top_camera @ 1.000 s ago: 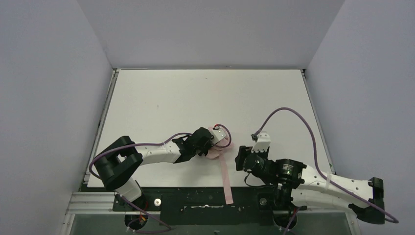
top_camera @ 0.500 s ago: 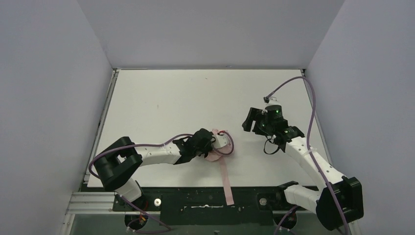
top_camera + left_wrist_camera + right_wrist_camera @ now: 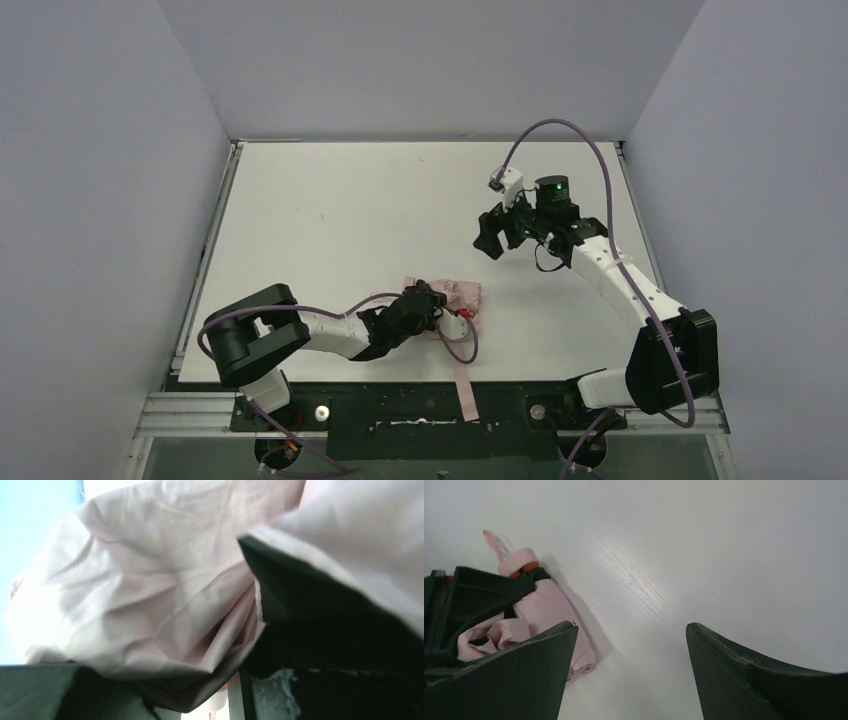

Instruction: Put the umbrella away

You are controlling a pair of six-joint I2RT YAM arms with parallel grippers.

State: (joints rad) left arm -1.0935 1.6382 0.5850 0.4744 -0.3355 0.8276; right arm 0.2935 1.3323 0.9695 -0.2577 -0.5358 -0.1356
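White desk (image 3: 330,200) between pale grey walls (image 3: 100,150) fills our view. We see the umbrella (image 3: 458,294) lying crumpled near the front edge, about midway across. Its pink strap (image 3: 463,375) trails over that edge onto the black rail (image 3: 400,410). Our left fingers (image 3: 428,303) are closed partway on the umbrella's pink fabric, which bunches between them in the left wrist view. Our right fingers (image 3: 489,237) hang well apart from it, farther back on the right, spread wide and holding nothing. White desk and an end of the umbrella show between them.
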